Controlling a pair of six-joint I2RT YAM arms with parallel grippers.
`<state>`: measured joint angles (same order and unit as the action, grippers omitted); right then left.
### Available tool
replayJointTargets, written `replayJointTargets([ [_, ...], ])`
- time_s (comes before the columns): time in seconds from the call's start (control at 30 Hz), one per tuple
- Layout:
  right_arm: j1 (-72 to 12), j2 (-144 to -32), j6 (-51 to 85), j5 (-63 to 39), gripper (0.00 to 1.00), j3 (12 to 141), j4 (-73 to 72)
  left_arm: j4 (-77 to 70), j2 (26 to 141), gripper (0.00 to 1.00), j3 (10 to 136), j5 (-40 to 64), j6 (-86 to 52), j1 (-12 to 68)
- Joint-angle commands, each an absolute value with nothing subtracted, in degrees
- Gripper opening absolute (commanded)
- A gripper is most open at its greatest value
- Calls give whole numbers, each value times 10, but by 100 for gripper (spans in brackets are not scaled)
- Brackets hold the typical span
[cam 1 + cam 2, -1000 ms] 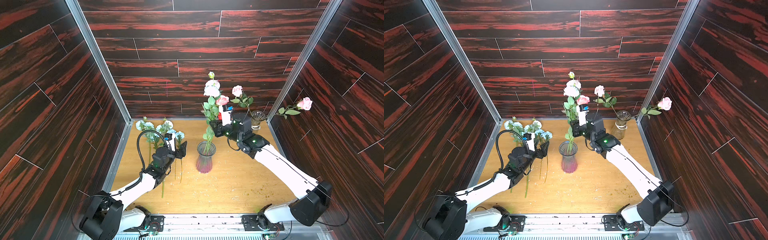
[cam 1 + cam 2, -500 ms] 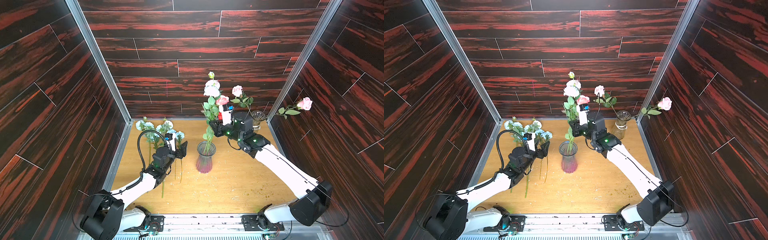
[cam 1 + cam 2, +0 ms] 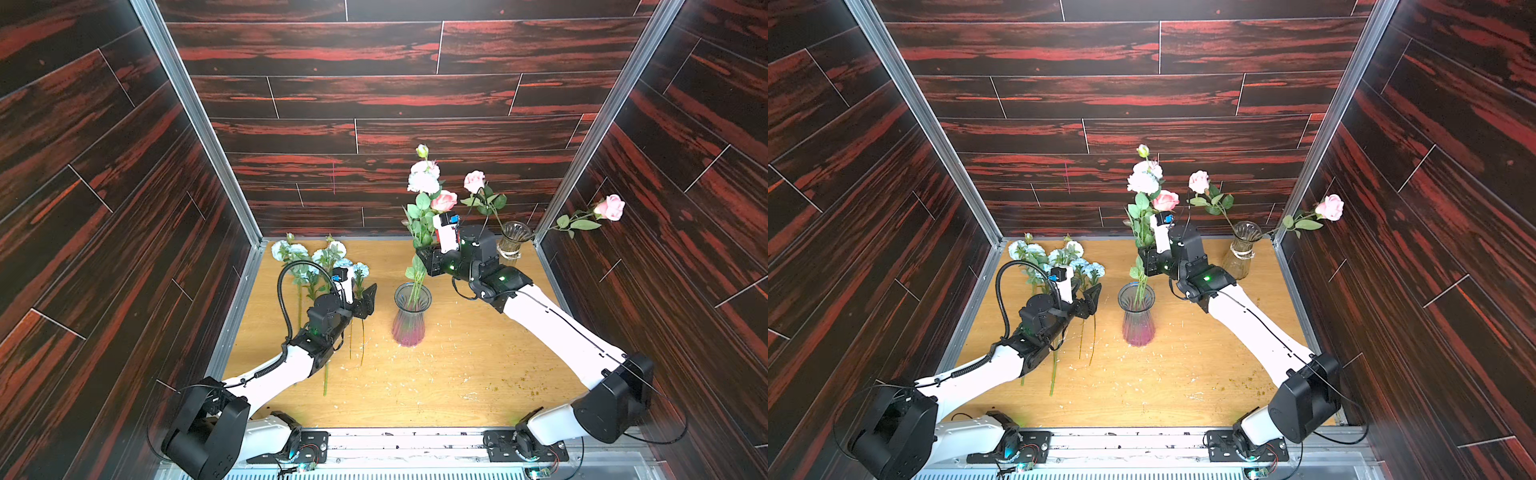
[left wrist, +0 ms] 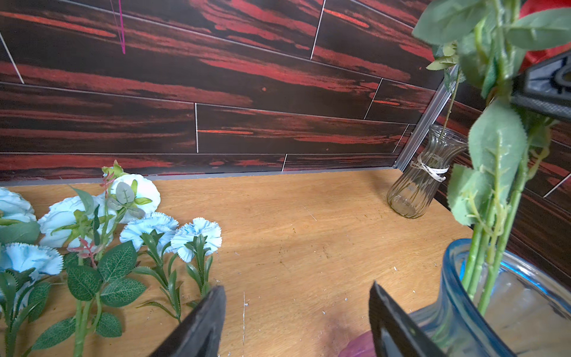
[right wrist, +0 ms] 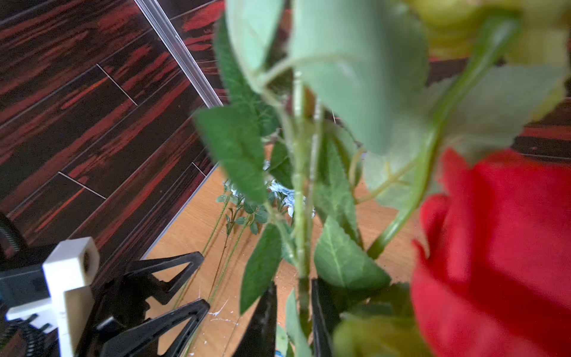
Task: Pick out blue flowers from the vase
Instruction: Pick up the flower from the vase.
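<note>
Blue flowers (image 3: 338, 249): light, springy stalks, crushable blooms; hold judged best on bare stalk below leaves. Most flat on desk (image 3: 457, 374) at left; one blue stem (image 3: 423, 181) upright in vase (image 3: 409, 324) with pink rose (image 3: 444, 200) and red rose (image 5: 494, 247). Right gripper (image 5: 293, 296) close about a stalk above rim, clamped or not cannot tell; left gripper (image 4: 296, 286) apart, empty; corner vase (image 3: 513, 241): two pink roses (image 3: 473, 181).

The red rose (image 5: 500, 253) is blurred and cropped by the frame; whether the right gripper (image 5: 293, 309) touches the stem (image 5: 301, 216) is unclear.
</note>
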<state>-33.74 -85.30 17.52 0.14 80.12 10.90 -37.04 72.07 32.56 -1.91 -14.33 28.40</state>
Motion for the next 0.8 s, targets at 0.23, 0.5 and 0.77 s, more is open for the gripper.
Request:
replayJointTargets([
  [0.23, -335, -866, 175, 1, 31, 817, 108, -382, 720, 75, 329, -23, -127, 294],
  [0.5, -336, -884, 180, -27, 24, 821, 90, -382, 724, 74, 332, -24, -123, 300],
  [0.77, -336, -871, 179, -55, 11, 807, 64, -383, 729, 74, 334, -27, -120, 306],
])
